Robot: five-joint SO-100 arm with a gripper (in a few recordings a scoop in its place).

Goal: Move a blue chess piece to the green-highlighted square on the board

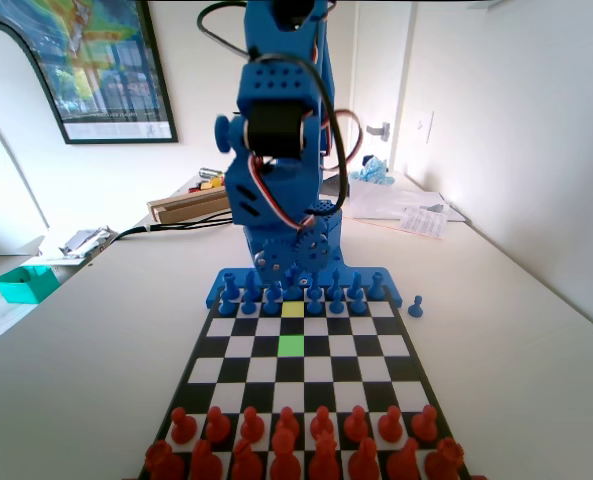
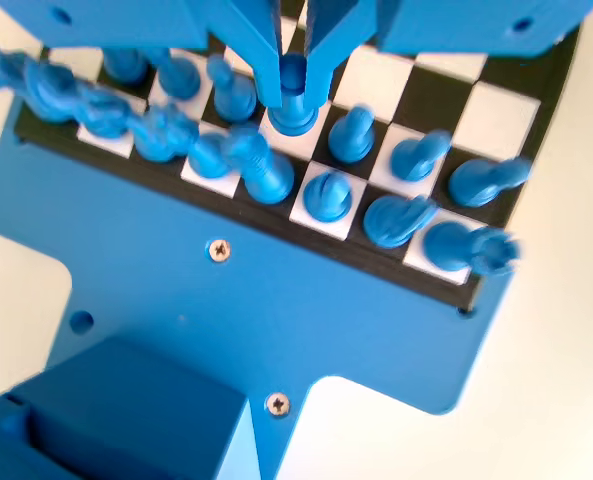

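Where the two smooth blue plastic jaws come down from the top edge of the wrist view, the hand (image 2: 294, 85) is clenched on the blue chess piece (image 2: 293, 100), a small glossy pawn with a round head and a flared base. The jaws press on its head from both sides, and its base is on or just above a white square of the board (image 2: 496, 105); I cannot tell if it touches. To the left of the hand in this view stand more blue pawns (image 2: 231, 92) and the taller blue back-row pieces (image 2: 261, 170), with softly rounded shapes. To the right of the hand stand further pawns (image 2: 354, 132), all of them upright.

In the fixed view the hand (image 1: 294, 292) is low over the blue rows at the far end of the board. The green-highlighted square (image 1: 291, 346) lies in front of the hand, apart from it, with a paler yellow square (image 1: 293, 309) between them. One single blue pawn (image 1: 415, 307) stands off the board, to the right of the hand, on the counter (image 1: 516, 340). The red pieces (image 1: 286, 445) stand at the near end.

The counter is flat, matt and off-white. Behind, on the left, a framed poster (image 1: 91, 65) hangs on the white wall, and papers (image 1: 406, 210) lie at the right.
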